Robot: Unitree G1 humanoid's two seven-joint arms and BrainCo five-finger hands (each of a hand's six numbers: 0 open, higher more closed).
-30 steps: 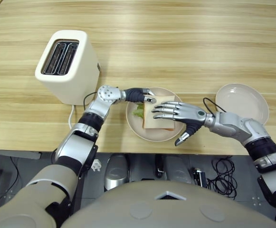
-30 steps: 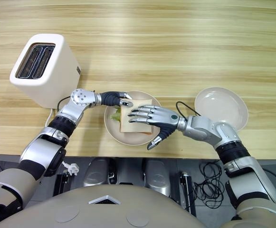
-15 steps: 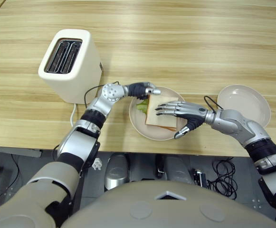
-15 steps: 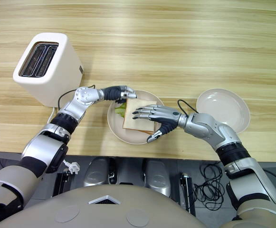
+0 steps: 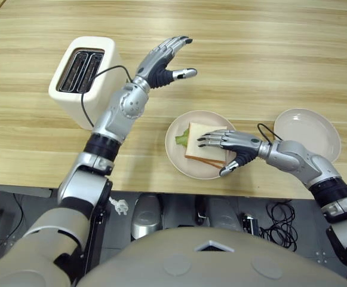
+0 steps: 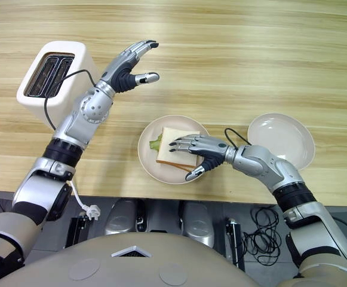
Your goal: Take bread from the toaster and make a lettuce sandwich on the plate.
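My right hand (image 5: 236, 142) hovers with fingers spread, gripping nothing, fingertips over the sandwich (image 5: 198, 144) on the plate (image 5: 182, 164). Lettuce (image 5: 181, 139) pokes out its left edge. Farther off, my left hand (image 5: 164, 60) hangs open and empty beside the toaster (image 5: 83, 75).

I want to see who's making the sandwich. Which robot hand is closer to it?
Right. The right hand is spread over the right side of the sandwich on the plate. The left hand is open, farther back beside the toaster, well apart from the plate.
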